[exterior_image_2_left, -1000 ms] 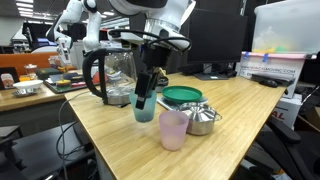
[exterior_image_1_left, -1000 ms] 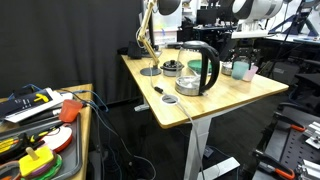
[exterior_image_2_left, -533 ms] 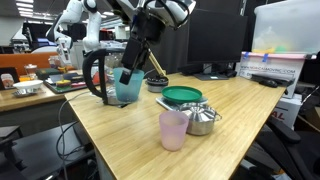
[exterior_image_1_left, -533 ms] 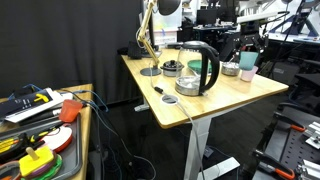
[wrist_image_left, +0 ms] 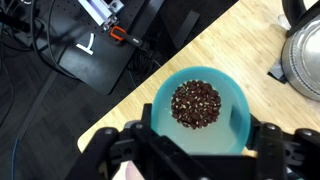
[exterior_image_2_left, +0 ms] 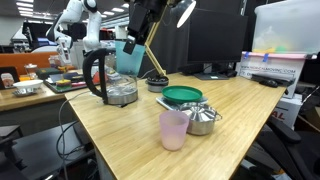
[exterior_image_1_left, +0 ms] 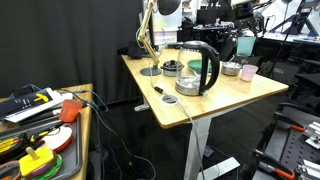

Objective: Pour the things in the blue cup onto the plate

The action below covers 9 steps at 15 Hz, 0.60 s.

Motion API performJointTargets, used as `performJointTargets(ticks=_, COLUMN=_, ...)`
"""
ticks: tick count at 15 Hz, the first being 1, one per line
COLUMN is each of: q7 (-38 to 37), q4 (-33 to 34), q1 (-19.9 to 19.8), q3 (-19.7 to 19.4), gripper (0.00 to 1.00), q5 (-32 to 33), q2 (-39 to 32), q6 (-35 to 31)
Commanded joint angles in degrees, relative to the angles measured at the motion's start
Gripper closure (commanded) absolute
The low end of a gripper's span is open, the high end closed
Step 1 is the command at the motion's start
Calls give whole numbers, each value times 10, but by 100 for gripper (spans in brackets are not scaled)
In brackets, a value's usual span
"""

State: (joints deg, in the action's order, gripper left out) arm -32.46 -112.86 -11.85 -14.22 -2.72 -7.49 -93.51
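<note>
The end effector [exterior_image_2_left: 133,38], closed around the blue cup [exterior_image_2_left: 124,47], has lifted it off the tabletop [exterior_image_2_left: 120,130], to one side of the kettle [exterior_image_2_left: 112,75]; the beans [wrist_image_left: 196,104] remain inside, pouring not yet begun.

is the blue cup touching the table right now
Apart. In an exterior view the blue cup is held in the air, with a clear gap down to the table.

A light wooden desk [exterior_image_1_left: 255,92] on a white leg stands on a dark floor [exterior_image_1_left: 150,155] before a black curtain [exterior_image_1_left: 70,40], with a brass lamp [exterior_image_1_left: 147,40] at its far corner and a cluttered wooden bench [exterior_image_1_left: 85,130] beyond one side edge.
</note>
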Motion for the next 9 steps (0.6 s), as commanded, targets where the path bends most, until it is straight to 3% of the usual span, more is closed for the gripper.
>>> performJointTargets(ticks=1, q7=2, q4=2, q1=-1, q3=0, gripper=21, q5=0, q2=-4, q6=2)
performJointTargets(ticks=9, q7=4, q4=4, q1=-1, q3=-1, gripper=21, q5=1, q2=-9, q6=2)
